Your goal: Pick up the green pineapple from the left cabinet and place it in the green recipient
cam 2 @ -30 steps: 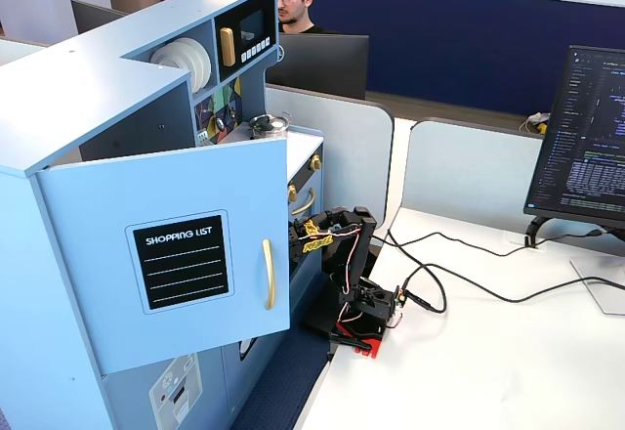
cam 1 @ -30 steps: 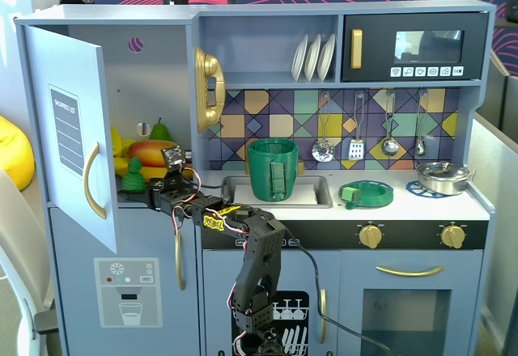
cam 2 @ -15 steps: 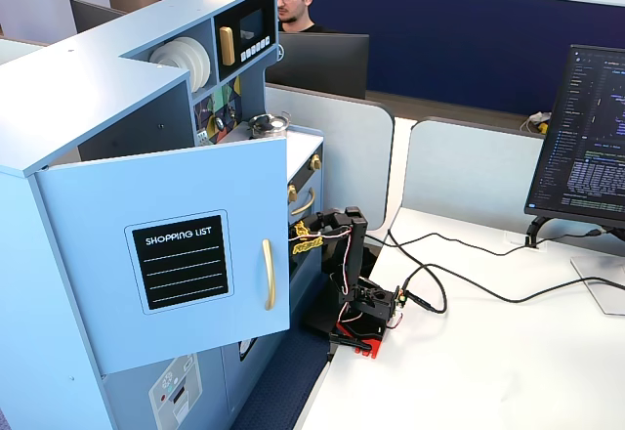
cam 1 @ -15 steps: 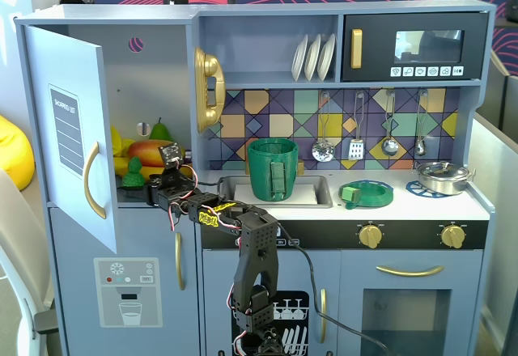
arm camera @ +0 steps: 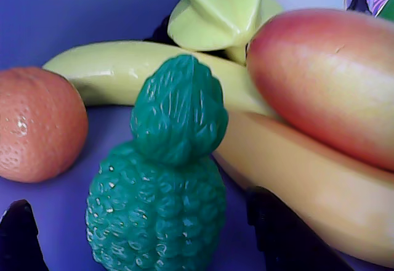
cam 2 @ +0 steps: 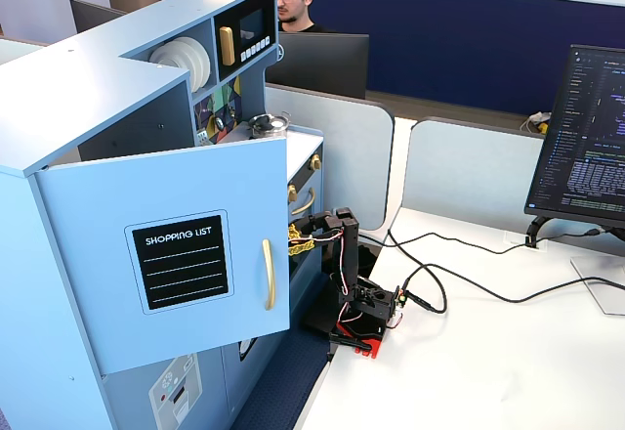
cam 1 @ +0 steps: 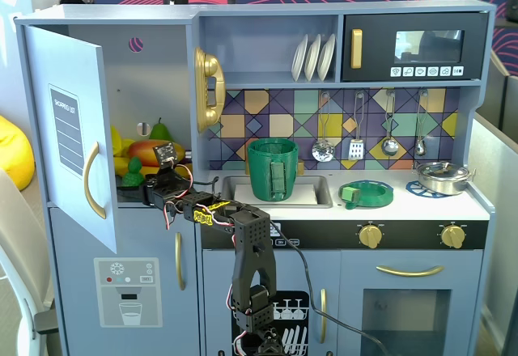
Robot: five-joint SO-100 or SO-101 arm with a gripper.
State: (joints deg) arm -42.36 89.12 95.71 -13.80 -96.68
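Observation:
The green pineapple (arm camera: 161, 191) stands upright on the floor of the left cabinet (cam 1: 158, 89), whose door (cam 1: 71, 133) is swung open. In the wrist view it fills the centre, and my gripper (arm camera: 141, 225) is open with one dark fingertip (arm camera: 20, 237) on its left and the other (arm camera: 286, 234) on its right, neither touching it. In a fixed view the gripper (cam 1: 144, 188) reaches into the cabinet beside the pineapple (cam 1: 131, 175). The green recipient (cam 1: 273, 168) stands upright at the sink. From the side, the door (cam 2: 176, 254) hides the gripper and the pineapple.
An orange (arm camera: 37, 132), a banana (arm camera: 117, 68), a red-orange mango (arm camera: 332, 80) and another yellow fruit (arm camera: 320, 203) crowd round the pineapple. A flat green pan (cam 1: 366, 193) and a steel pot (cam 1: 443, 176) sit on the counter. The arm's cables (cam 2: 459, 283) trail over the white desk.
The arm has stretched further left into the cabinet, bringing the gripper up to the pineapple. The pineapple and the other fruit have stayed in place.

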